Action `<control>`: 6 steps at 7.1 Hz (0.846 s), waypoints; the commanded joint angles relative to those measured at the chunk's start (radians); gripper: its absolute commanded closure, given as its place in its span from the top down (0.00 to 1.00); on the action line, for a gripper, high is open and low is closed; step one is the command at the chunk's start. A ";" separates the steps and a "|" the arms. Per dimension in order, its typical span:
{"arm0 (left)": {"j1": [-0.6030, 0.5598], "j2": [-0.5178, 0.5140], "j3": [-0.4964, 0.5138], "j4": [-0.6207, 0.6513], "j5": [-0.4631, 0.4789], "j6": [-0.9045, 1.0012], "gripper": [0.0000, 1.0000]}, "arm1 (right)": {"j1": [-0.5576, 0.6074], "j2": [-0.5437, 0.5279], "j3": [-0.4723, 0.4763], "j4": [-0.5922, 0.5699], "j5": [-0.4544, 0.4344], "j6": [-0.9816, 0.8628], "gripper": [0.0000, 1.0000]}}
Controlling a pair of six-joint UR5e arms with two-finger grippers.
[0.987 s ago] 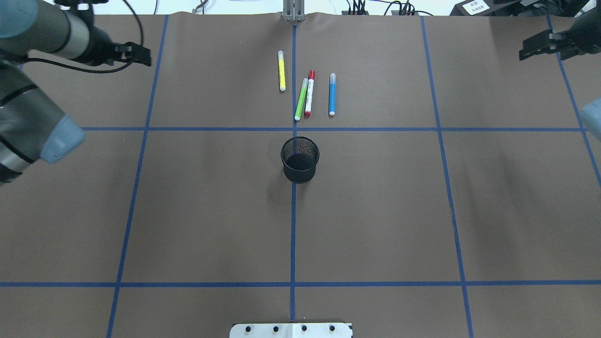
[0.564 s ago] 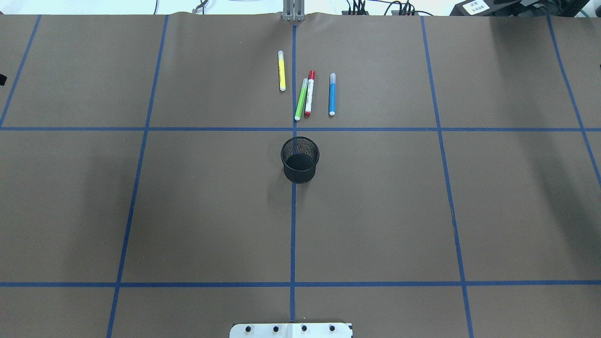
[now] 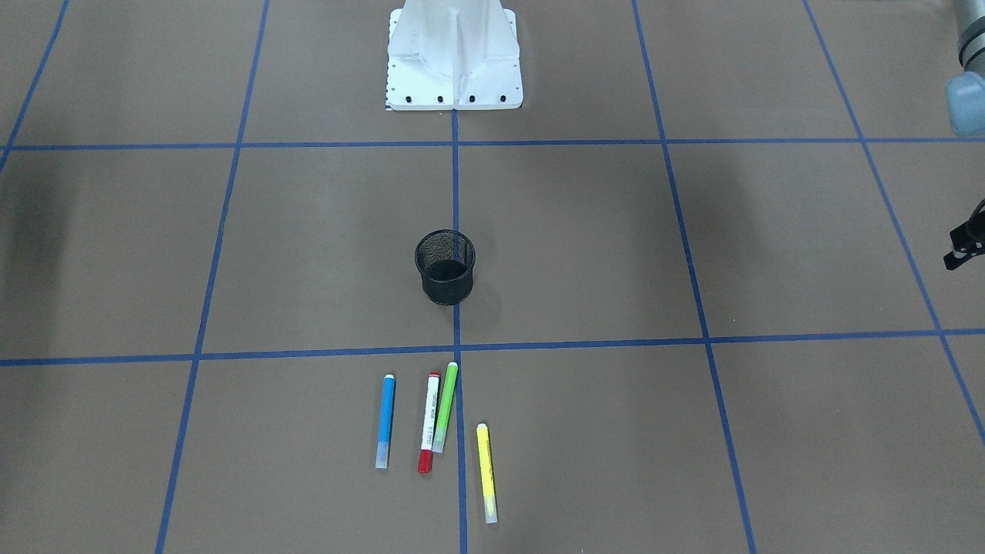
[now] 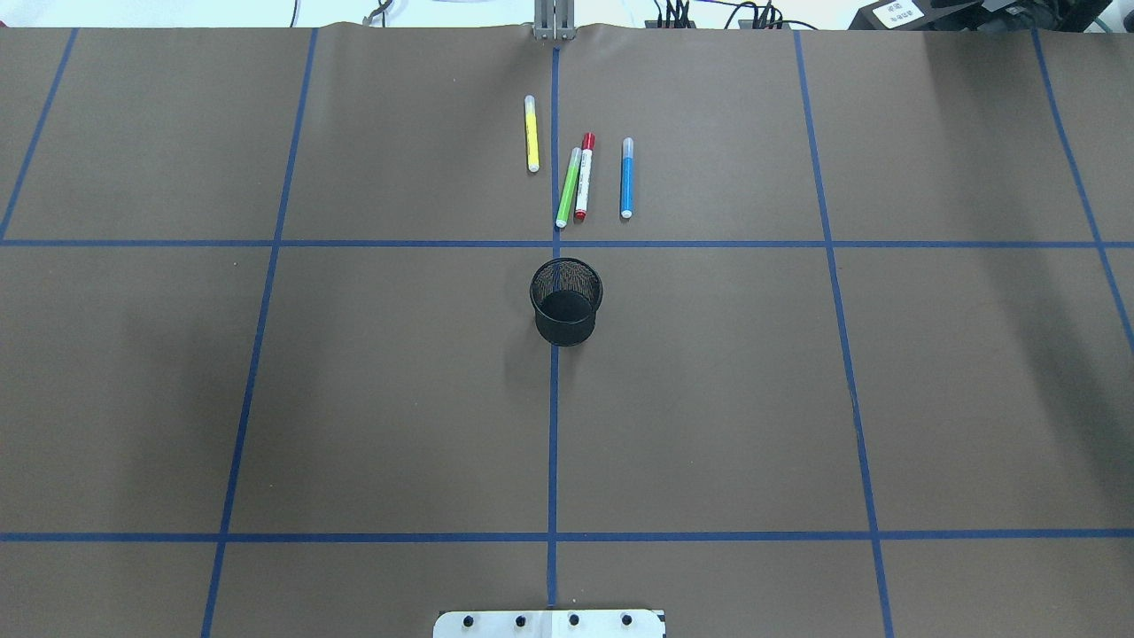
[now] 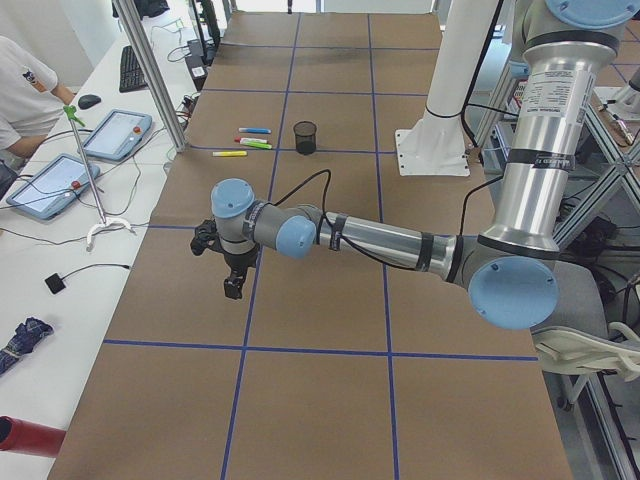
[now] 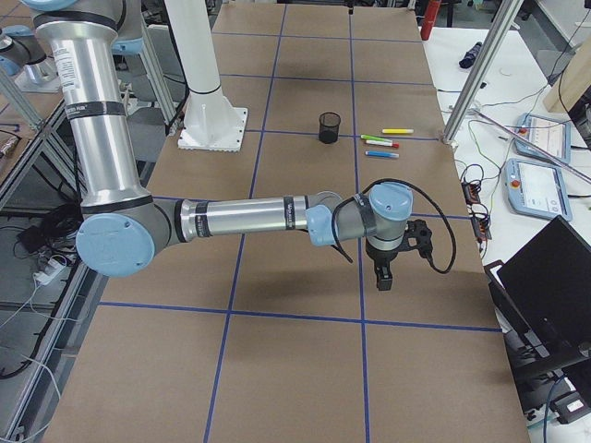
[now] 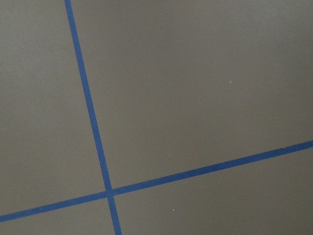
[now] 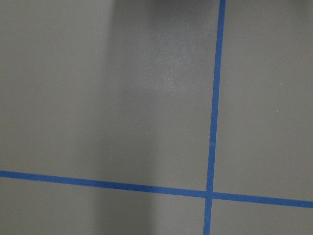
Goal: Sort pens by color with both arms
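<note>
Front view: the cup (image 3: pixel 445 268) stands upright mid-desk (image 3: pixel 692 231) on a tape line (image 3: pixel 455 192). On its far side from the base (image 3: pixel 454 54) lie the blue pen (image 3: pixel 386 419), red pen (image 3: pixel 429 423) and green pen (image 3: pixel 445 408), the last two just beside each other. The yellow pen (image 3: pixel 485 471) lies slightly apart. The left arm (image 3: pixel 968 85) shows only at the edge.

Overhead: the pens lie beyond the cup.

Left side: the left end effector (image 5: pixel 232 290) points down over bare desk, well apart from the pens. It is open.

Right side: the right end effector (image 6: pixel 383 280) hangs likewise, and it is equally open.

Wrist views: only desk and tape.
</note>
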 commanded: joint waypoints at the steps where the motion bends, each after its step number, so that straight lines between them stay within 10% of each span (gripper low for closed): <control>1: -0.047 0.007 -0.009 0.007 -0.084 -0.031 0.99 | -0.031 0.005 0.006 -0.035 0.003 -0.005 0.99; 6: -0.095 0.038 -0.057 0.015 -0.085 0.001 0.99 | -0.027 0.009 0.042 -0.061 -0.003 0.010 0.99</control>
